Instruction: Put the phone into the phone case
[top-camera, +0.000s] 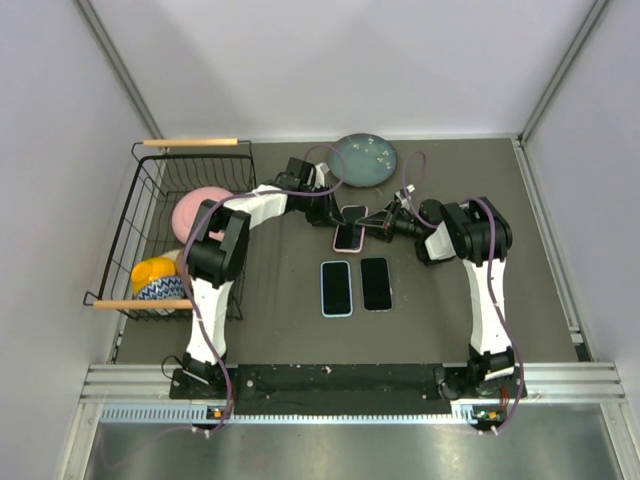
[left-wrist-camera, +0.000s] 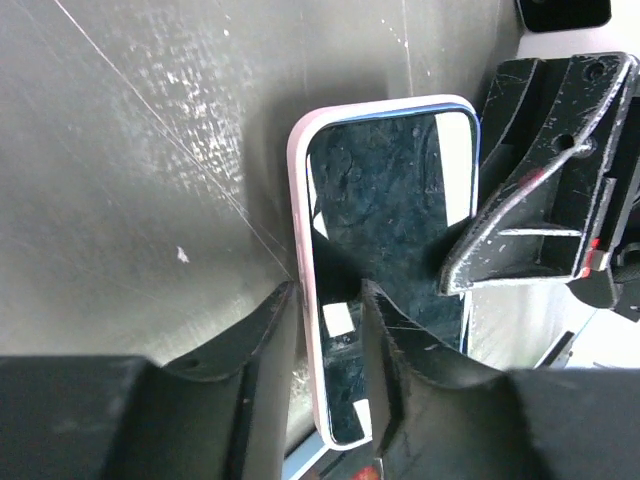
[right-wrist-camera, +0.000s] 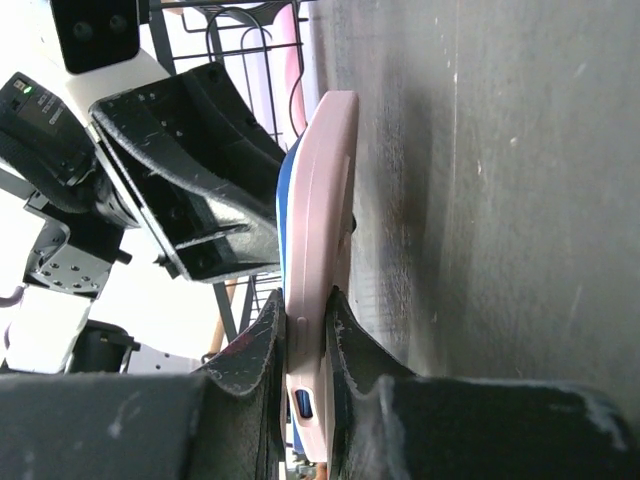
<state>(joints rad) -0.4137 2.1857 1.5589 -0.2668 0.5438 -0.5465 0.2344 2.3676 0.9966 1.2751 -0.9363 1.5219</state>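
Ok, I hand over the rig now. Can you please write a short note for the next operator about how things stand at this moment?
Grippers: the left gripper is a little open, its fingers astride one long edge of the phone case, with no clear grip. The right gripper is shut on the phone case.
Where: the case is mid-table, between both arms.
Done: the phone lies inside the pink case.
Left: in the right wrist view a blue edge shows above the case rim, so the phone looks not fully seated. Probably press it in, then release.
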